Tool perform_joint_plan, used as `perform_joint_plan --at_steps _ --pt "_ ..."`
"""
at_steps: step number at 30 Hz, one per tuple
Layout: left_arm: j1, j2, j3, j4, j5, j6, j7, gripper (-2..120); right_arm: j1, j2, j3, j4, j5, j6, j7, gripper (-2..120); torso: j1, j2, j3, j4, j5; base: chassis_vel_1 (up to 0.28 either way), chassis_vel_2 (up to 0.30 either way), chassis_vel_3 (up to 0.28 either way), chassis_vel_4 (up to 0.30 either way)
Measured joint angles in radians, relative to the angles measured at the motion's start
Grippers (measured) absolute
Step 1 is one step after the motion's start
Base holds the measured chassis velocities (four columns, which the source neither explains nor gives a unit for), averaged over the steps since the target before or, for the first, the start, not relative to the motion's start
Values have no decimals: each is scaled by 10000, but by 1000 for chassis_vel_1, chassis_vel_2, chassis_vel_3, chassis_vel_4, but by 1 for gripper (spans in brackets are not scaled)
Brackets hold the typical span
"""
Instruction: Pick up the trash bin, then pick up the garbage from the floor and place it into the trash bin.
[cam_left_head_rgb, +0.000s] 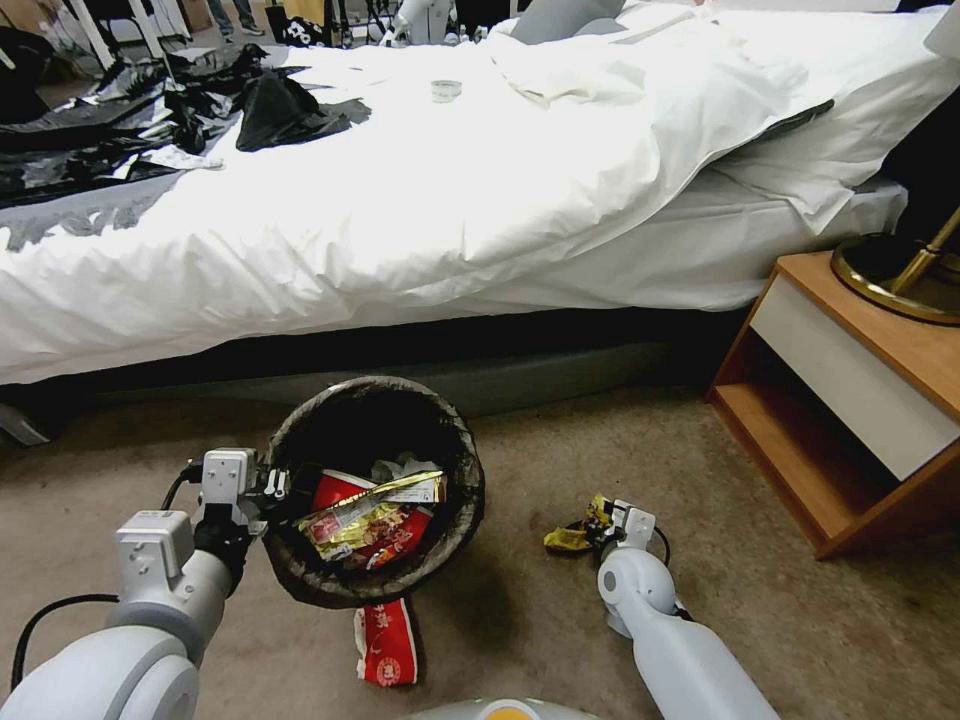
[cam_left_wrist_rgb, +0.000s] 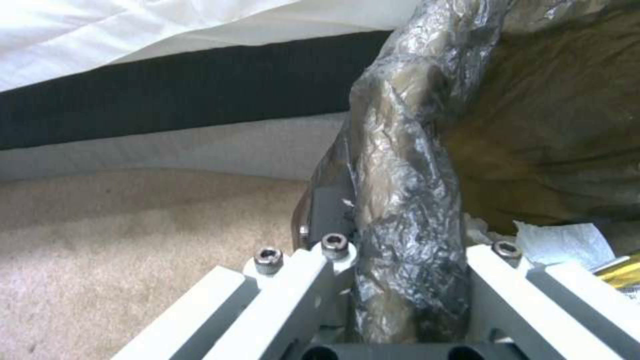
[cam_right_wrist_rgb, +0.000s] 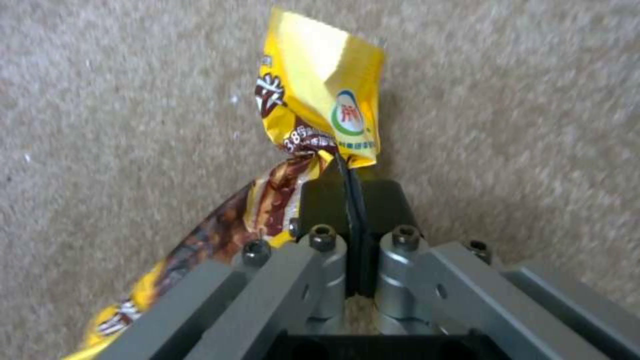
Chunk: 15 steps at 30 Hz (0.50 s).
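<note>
The trash bin (cam_left_head_rgb: 375, 490), round with a dark crinkled liner over its rim, hangs tilted in front of the bed, holding red and yellow wrappers and white tissue. My left gripper (cam_left_head_rgb: 285, 490) is shut on its rim at the left side; the left wrist view shows the liner-covered rim (cam_left_wrist_rgb: 407, 215) squeezed between the fingers. To the right, low over the carpet, my right gripper (cam_left_head_rgb: 598, 525) is shut on a yellow snack wrapper (cam_left_head_rgb: 572, 535). In the right wrist view the pads pinch the yellow wrapper (cam_right_wrist_rgb: 320, 120) at its twisted middle. A red wrapper (cam_left_head_rgb: 386, 642) lies on the carpet below the bin.
A bed with white sheets (cam_left_head_rgb: 450, 190) runs across the back, a dark gap beneath it. A wooden nightstand (cam_left_head_rgb: 850, 400) with a brass lamp base (cam_left_head_rgb: 895, 270) stands at the right. Beige carpet (cam_left_head_rgb: 520, 600) covers the floor between them.
</note>
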Motion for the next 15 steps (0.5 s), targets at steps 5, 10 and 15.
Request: perform_joint_plan --at_steps 5,10,15 --pt "41 -24 7 0 8 0 2 1 -198 -61 371 652 -541 68 -266 0 1 0 0 0 1 0 0 0 0" --pt "54 -24 6 0 11 0 4 1 -620 -188 970 2152 -1016 -223 -682 0 0 0 0 -1 -1 0 0 0 0" --pt "58 -41 26 -1 34 0 5 1 -1100 -577 1354 4431 -1546 -270 -1059 0 0 0 0 0 1 0 0 0 0"
